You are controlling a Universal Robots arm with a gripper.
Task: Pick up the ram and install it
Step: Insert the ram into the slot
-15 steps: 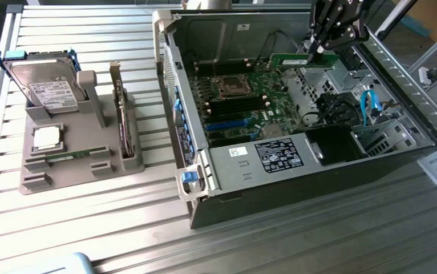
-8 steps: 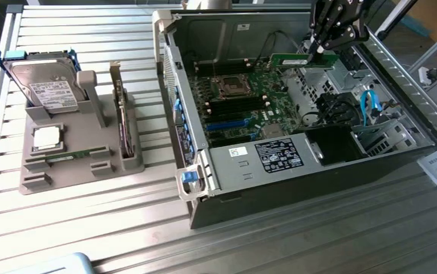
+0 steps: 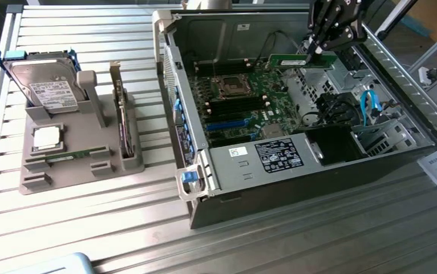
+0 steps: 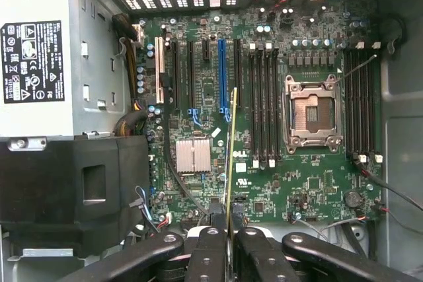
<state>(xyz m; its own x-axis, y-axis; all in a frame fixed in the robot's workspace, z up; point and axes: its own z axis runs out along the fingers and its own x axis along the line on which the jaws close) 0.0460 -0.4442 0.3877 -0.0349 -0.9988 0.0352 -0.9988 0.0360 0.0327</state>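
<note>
My gripper [image 3: 315,51] hangs over the far end of the open computer case [image 3: 295,165], shut on the ram [image 3: 298,61], a narrow green stick held level above the motherboard [image 3: 238,103]. In the wrist view the ram [image 4: 231,156] shows edge-on as a thin yellow-green line between my black fingers [image 4: 210,249], with the gripper [image 4: 229,232] clamped on it. It hovers above the board [image 4: 264,183], just beside the black memory slots [image 4: 263,104] and not touching them. The open processor socket [image 4: 312,111] lies beyond those slots.
On the slatted table at the exterior view's left, a grey holder [image 3: 74,171] carries a hard drive [image 3: 47,85], a square silver chip [image 3: 47,137], another thin green stick [image 3: 74,155] and an upright card [image 3: 120,114]. The power supply [image 3: 272,157] fills the case's near end.
</note>
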